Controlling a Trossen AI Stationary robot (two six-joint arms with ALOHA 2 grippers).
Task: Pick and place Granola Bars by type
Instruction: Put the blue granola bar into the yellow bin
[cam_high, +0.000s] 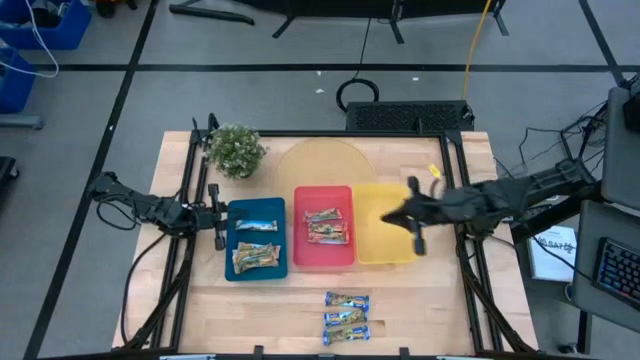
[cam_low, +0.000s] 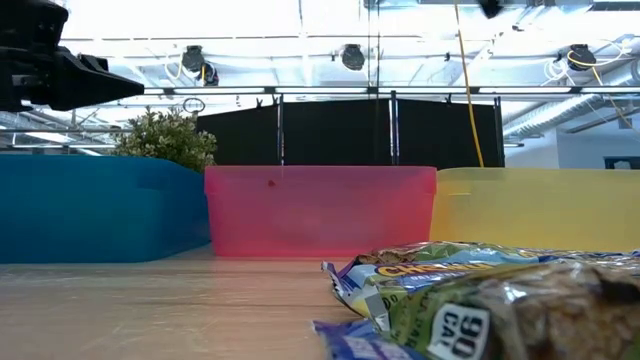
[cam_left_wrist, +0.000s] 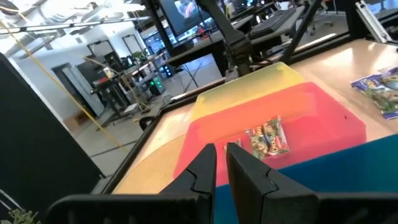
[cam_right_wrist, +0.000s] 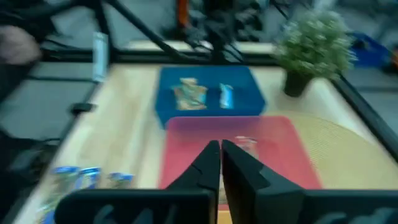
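Note:
Three tan-and-green Granola Bars (cam_high: 346, 317) lie in a column on the wood near the table's near edge, and they fill the low view's foreground (cam_low: 470, 300). The blue tray (cam_high: 237, 268) holds a blue bar (cam_high: 256, 225) and tan-and-green bars (cam_high: 255, 257). Red-and-green bars (cam_high: 325, 226) lie in the red tray (cam_high: 301, 250). My left gripper (cam_high: 224, 215) hovers at the blue tray's left edge, slightly open and holding nothing (cam_left_wrist: 221, 163). My right gripper (cam_high: 392, 216) hangs over the yellow tray (cam_high: 385, 250), shut and holding nothing (cam_right_wrist: 221, 160).
A potted plant (cam_high: 236, 150) stands at the far left of the table, beside a round tan mat (cam_high: 320, 165). The three trays sit side by side mid-table. Bare wood lies between the trays and the near edge, around the loose bars. A black frame borders the table.

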